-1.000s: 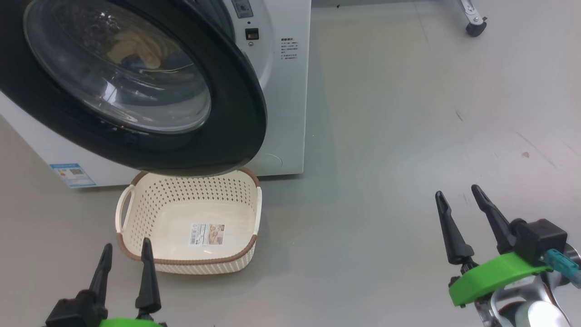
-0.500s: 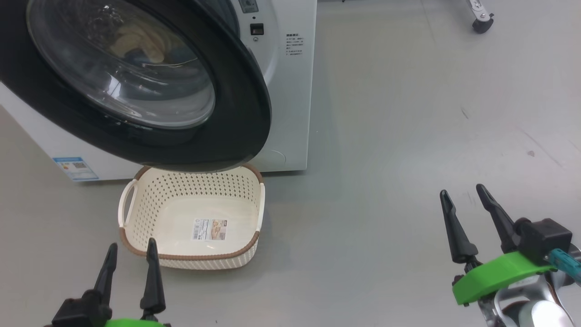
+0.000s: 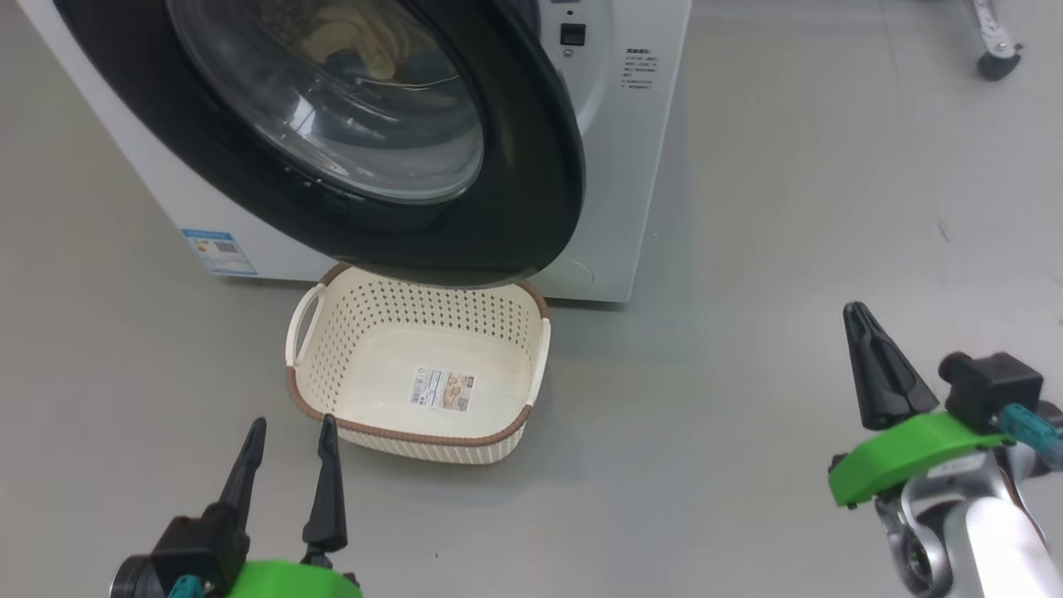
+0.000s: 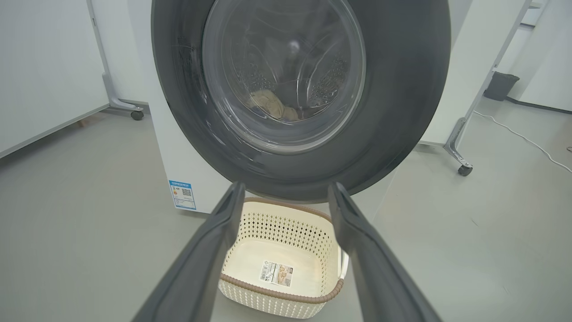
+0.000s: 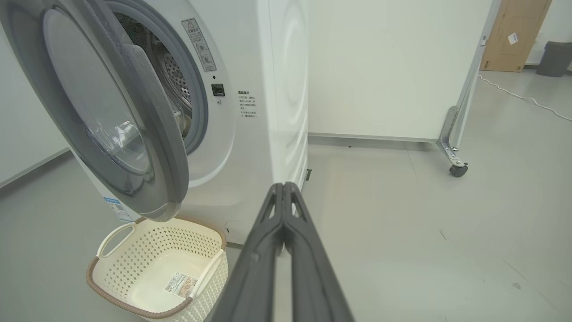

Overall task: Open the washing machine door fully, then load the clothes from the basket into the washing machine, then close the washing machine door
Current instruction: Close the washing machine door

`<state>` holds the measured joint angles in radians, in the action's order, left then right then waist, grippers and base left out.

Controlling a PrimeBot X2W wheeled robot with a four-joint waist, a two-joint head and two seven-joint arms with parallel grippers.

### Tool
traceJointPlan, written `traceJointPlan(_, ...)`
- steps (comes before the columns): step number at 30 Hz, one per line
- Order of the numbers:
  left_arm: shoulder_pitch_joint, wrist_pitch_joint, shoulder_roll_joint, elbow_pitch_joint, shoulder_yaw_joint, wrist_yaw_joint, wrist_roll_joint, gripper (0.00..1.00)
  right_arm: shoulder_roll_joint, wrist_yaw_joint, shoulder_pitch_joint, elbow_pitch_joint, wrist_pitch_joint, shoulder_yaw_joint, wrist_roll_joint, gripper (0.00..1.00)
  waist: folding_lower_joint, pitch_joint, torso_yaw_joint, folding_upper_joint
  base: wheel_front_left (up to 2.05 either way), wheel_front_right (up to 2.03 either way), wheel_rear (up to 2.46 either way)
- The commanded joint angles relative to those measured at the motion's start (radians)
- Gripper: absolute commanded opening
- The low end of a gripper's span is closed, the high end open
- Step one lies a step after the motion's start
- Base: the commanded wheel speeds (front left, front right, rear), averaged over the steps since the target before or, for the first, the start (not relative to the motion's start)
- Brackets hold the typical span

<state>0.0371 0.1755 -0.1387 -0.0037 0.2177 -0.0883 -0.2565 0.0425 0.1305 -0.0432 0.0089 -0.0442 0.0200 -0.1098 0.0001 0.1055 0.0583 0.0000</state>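
The basket (image 3: 432, 449) stands before the washing machine (image 3: 635, 174), under its door (image 3: 536, 191), with clothes (image 4: 272, 105) in the drum (image 5: 172, 76)

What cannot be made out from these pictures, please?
- Clothes: left wrist view, behind the washing machine door; glass glare hides their number and prints.
- Basket far rim: head view, covered by the door's lower edge.
- Label sticker in the basket: head view, print too small.
- Door's top: head view, cut off by the upper edge.
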Motion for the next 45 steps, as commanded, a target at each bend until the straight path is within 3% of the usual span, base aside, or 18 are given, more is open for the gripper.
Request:
traceJointPlan(1, -0.053, 0.006, 0.0, -0.026, -0.028, 0.002, 0.007, 1.0, 0.008, 0.0, -0.062, -0.024, -0.006, -0.032, 0.009, 0.0, -0.0001, 0.009, 0.022, 0.0, 0.0, 0.0, 0.0)
traceJointPlan(17, -0.119, 0.033, 0.025, 0.035, 0.013, 0.013, -0.003, 1.0, 0.008, 0.0, -0.399, 0.167, -0.053, -0.215, 0.009, 0.0, -0.0001, 0.042, 0.158, 0.0, 0.0, 0.0, 0.0)
traceJointPlan(26, -0.137, 0.052, 0.029, 0.056, 0.021, 0.016, -0.006, 1.0, 0.008, 0.0, -0.572, 0.248, -0.094, -0.112, 0.012, 0.0, -0.0001, 0.056, 0.193, 0.0, 0.0, 0.0, 0.0)
traceJointPlan(32, -0.142, 0.059, 0.031, 0.068, 0.03, 0.017, -0.005, 1.0, 0.008, 0.0, -0.668, 0.268, -0.106, -0.113, 0.022, 0.0, -0.0001, 0.059, 0.205, 0.0, 0.0, 0.0, 0.0)
traceJointPlan(38, -0.153, 0.068, 0.039, 0.084, 0.046, 0.022, -0.006, 1.0, 0.008, 0.0, -0.742, 0.298, -0.092, -0.222, 0.0, 0.0, -0.0001, 0.061, 0.23, 0.0, 0.0, 0.0, 0.0)
traceJointPlan(45, -0.177, 0.077, 0.058, 0.112, 0.083, 0.033, -0.01, 1.0, 0.008, 0.0, -0.76, 0.413, -0.08, -0.296, -0.023, 0.0, -0.0001, 0.072, 0.288, 0.0, 0.0, 0.0, 0.0)
